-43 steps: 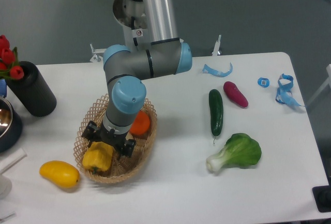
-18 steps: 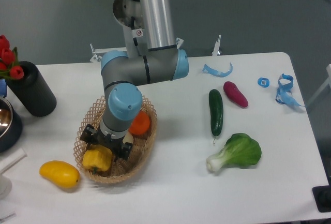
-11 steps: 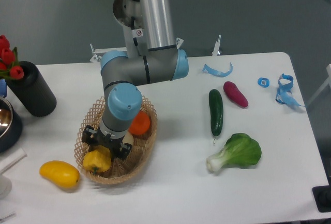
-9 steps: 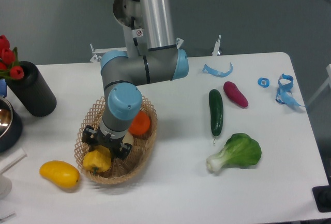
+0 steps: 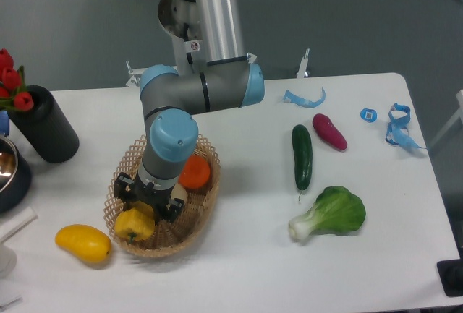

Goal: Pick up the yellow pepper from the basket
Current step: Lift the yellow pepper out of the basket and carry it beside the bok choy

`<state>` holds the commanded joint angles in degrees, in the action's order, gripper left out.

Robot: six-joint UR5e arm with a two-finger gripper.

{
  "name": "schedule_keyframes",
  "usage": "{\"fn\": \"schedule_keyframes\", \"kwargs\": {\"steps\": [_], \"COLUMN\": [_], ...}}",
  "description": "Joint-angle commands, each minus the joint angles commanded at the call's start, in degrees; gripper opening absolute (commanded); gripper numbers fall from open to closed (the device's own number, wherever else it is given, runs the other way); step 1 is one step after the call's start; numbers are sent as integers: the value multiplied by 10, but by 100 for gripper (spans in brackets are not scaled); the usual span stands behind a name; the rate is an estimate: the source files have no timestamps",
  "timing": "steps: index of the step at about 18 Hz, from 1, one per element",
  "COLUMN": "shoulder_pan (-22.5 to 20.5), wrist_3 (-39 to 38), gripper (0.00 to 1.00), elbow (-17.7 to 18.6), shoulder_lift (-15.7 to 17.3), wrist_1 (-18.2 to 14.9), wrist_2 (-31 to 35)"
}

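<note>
The pepper (image 5: 134, 225) sits at the basket's (image 5: 195, 219) near-left end, the hand (image 5: 150, 199) closed around its top. Its glossy skin could slip on lifting, or it could snag the rim, dragging the basket across the counter (image 5: 253, 269).

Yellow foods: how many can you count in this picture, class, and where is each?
2. The yellow pepper sits in the basket under the tool; a smooth yellow fruit lies on the table left of the basket. Others may be hidden.
</note>
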<state>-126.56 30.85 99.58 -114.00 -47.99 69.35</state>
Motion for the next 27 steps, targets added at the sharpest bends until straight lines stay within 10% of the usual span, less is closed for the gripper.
{"fn": "schedule_keyframes", "kwargs": {"steps": [16,27], "shoulder_pan": [-82,-224], "wrist_3": [122,212], "gripper": [52,52], "elbow": [-68,-95], "shoulder_lift": [74,127], "wrist_1": [-1,-11], "wrist_2": [165,92]}}
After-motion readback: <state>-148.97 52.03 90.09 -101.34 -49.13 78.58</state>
